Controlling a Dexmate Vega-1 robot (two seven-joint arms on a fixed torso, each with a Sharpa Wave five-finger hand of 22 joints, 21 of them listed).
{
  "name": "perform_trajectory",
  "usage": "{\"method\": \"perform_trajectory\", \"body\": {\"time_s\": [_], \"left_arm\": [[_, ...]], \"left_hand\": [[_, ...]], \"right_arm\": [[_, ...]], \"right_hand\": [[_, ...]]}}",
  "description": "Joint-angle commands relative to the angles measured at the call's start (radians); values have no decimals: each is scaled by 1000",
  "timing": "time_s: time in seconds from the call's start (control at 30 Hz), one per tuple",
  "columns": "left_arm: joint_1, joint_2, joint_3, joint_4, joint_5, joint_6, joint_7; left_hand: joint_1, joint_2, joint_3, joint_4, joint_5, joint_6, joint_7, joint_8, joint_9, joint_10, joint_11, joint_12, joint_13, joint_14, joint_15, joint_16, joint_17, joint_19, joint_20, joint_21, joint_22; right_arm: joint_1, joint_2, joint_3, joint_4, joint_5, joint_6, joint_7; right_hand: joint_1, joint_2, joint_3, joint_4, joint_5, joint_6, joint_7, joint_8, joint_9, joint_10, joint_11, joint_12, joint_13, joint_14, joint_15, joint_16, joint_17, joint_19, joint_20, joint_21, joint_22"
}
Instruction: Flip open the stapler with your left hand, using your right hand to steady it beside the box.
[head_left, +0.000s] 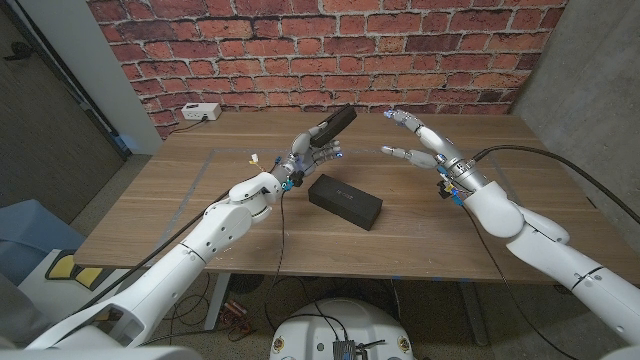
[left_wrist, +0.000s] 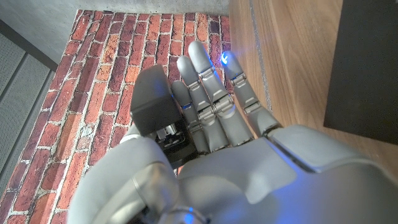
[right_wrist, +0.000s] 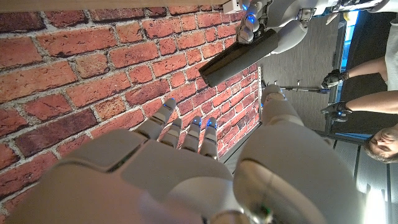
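My left hand (head_left: 308, 157) holds a black stapler (head_left: 332, 124) up off the table, its far end tilted up toward the brick wall. In the left wrist view the fingers (left_wrist: 211, 93) lie alongside the stapler (left_wrist: 149, 99), with metal parts showing near the palm. A black box (head_left: 345, 200) lies on the wooden table (head_left: 200, 200) just in front of that hand, and it also shows in the left wrist view (left_wrist: 367, 62). My right hand (head_left: 425, 143) hovers to the right of the stapler, fingers spread, holding nothing. In the right wrist view the right hand (right_wrist: 186, 162) stays apart from the stapler (right_wrist: 239, 56).
A white power strip (head_left: 201, 112) sits at the table's back left corner. A black cable (head_left: 560, 165) runs off my right arm to the right. In the right wrist view a person (right_wrist: 373, 68) sits off to the side.
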Motion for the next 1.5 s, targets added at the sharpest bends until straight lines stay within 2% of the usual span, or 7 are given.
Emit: {"method": "perform_trajectory", "body": {"time_s": [0.03,0.3,0.47,0.63,0.9,1.17,1.5], "left_arm": [[-5,-1,14,4,4,8,-12],[-17,-9,25,18,7,16,-19],[-19,-27,26,41,-10,2,-51],[-23,-30,32,47,-6,-2,-62],[-26,-35,36,56,-6,0,-68],[-28,-36,38,44,-26,53,-34],[-27,-39,43,42,-36,72,-27]], "left_hand": [[11,13,236,223,7,14,-6,4,-2,25,-3,13,0,3,0,11,8,-6,0,9,-1],[10,9,232,218,6,19,-9,11,-1,32,-9,30,13,12,-2,15,21,-19,2,15,-5],[10,11,229,215,7,10,-2,18,13,32,1,45,27,15,10,19,34,-44,16,17,-8],[26,14,204,184,6,0,1,21,22,33,8,86,81,21,24,69,106,-74,26,33,-4],[31,16,191,182,7,8,5,14,9,26,12,113,123,2,20,96,156,-91,34,50,-2],[37,22,196,184,9,37,17,13,-9,51,24,97,77,-17,31,105,178,-106,52,63,-4],[49,22,210,181,6,50,29,19,-9,66,36,76,35,-20,40,90,146,-115,61,76,-7]], "right_arm": [[-8,-13,2,-38,-89,-18,-49],[-20,-13,-2,-80,-208,-81,-104],[-15,-22,-11,-87,-216,-99,-105],[-12,-28,-18,-99,-241,-121,-118],[-7,-44,-29,-131,-266,-159,-113],[5,-53,-41,-148,-298,-184,-124],[15,-60,-56,-155,-367,-231,-165]], "right_hand": [[18,-3,7,0,7,2,-8,0,3,3,-11,1,3,1,-123,6,0,6,-19,1,2],[28,-1,8,1,7,1,-14,-1,3,1,-15,0,3,-1,-125,5,0,1,-21,-3,3],[35,0,8,2,7,3,-17,0,3,1,-21,-1,3,-1,-126,5,1,-5,-19,-6,3],[39,0,7,3,7,4,-20,-1,3,2,-21,-1,4,-1,-129,5,1,-7,-20,-7,3],[44,0,5,5,6,3,-20,-2,4,2,-23,-1,4,-4,-128,4,1,-14,-17,-10,3],[48,1,2,9,5,4,-24,-2,4,0,-31,-3,4,-11,-126,1,1,-25,-12,-13,4],[58,9,-4,17,5,54,-58,14,5,17,-51,3,5,-8,-130,5,3,-33,-2,-12,4]]}}
